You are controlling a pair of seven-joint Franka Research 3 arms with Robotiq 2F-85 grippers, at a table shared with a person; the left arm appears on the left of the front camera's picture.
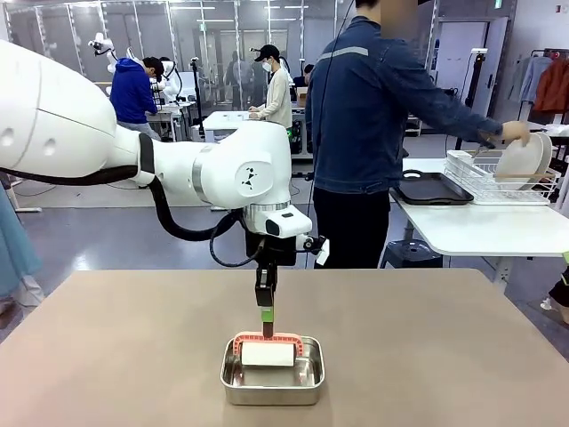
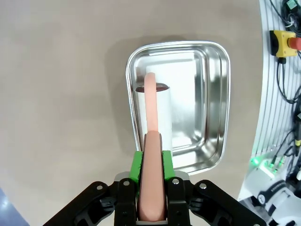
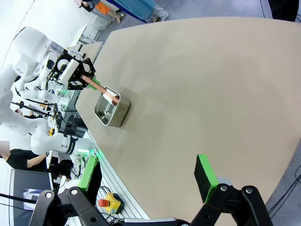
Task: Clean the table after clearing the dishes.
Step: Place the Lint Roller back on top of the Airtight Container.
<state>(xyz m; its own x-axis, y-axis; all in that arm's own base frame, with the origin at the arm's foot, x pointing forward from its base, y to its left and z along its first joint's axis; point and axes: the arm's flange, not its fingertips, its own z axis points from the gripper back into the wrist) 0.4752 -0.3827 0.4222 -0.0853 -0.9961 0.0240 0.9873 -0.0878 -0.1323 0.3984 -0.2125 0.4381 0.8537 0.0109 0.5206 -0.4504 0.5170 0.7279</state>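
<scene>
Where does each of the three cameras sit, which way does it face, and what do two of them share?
Front view: between the arms, facing a person's back; the left arm holds a pink handle.
Left wrist view: looks down past its fingers, shut on the handle, into the steel pan.
Right wrist view: looks across the table; its open fingers show below.
All three share the pan.

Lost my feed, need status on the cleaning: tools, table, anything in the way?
Left tool shut on roller handle in steel pan. Right tool open, idle. Table cleared; person racking dishes.
</scene>
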